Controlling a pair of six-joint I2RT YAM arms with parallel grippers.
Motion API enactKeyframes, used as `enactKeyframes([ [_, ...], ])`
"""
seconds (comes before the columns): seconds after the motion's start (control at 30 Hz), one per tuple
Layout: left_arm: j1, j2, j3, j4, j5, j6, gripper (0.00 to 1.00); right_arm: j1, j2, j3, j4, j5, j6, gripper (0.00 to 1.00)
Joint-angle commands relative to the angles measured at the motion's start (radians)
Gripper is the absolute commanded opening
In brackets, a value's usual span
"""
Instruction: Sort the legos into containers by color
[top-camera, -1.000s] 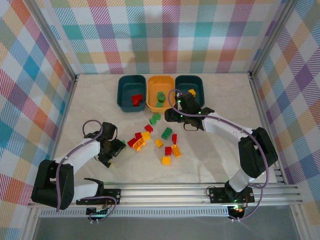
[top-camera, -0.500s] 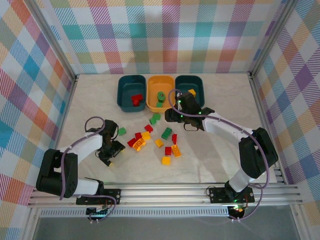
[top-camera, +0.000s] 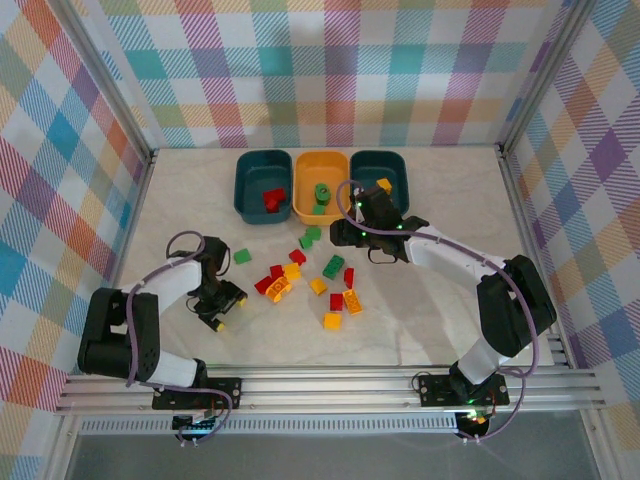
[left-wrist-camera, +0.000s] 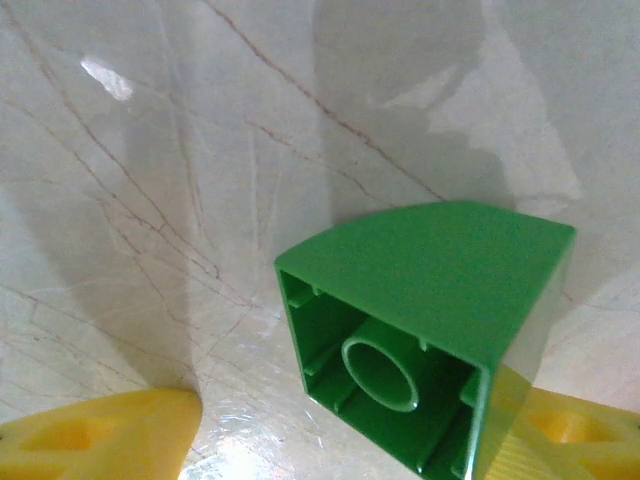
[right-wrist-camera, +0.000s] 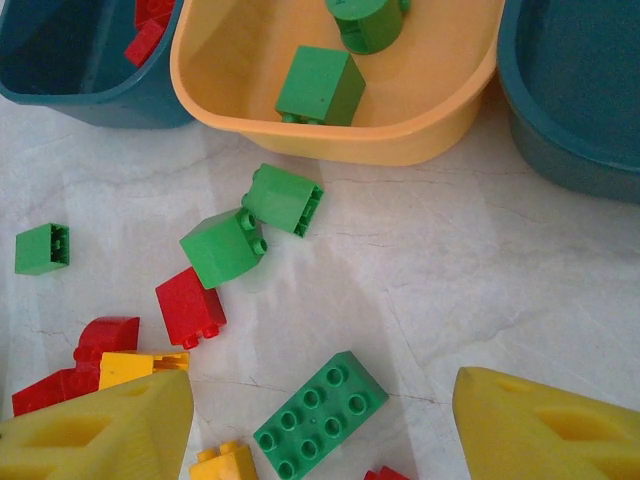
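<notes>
Straddling the green brick (left-wrist-camera: 420, 300), your left gripper (left-wrist-camera: 340, 445) stands half-open, holding nothing — the brick crowds its 3 o'clock side.

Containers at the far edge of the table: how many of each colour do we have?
Dark teal: 2, the left teal container and the right teal container
Yellow-orange: 1, the yellow-orange container
Total: 3

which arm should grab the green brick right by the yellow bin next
Right. The right gripper is open and right beside that green brick, which lies plainly in its wrist view, with the yellow bin just beyond. The left gripper is far off to the left, at a lone green brick.
</notes>
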Motion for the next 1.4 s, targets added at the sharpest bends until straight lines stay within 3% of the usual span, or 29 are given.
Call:
enactKeyframes([
  [0.0,0.059,0.071,0.002,0.540,-0.151,0.058,0.72,0.003,-0.024,-0.006,0.004,-0.012,-0.003,0.69],
  [0.2,0.078,0.047,-0.001,0.576,-0.123,0.077,0.77,0.003,-0.027,-0.013,0.002,-0.013,-0.006,0.70],
  [0.53,0.085,0.003,0.033,0.542,-0.189,0.051,0.75,0.003,-0.028,-0.021,0.008,-0.029,-0.005,0.70],
  [0.77,0.085,0.080,0.080,0.511,-0.214,0.046,0.74,0.003,-0.040,-0.036,0.015,-0.028,-0.003,0.70],
  [0.93,0.087,0.131,0.082,0.541,-0.197,0.041,0.67,0.003,-0.052,-0.043,0.007,-0.022,-0.009,0.70],
  [1.07,0.088,0.144,0.080,0.554,-0.185,0.046,0.55,0.003,-0.059,-0.044,0.005,-0.020,-0.010,0.69],
  [1.13,0.088,0.137,0.078,0.556,-0.187,0.050,0.47,0.003,-0.060,-0.046,0.006,-0.020,-0.010,0.69],
  [1.37,0.059,0.062,0.089,0.586,-0.092,0.025,0.37,0.003,-0.065,-0.044,0.005,-0.017,-0.009,0.69],
])
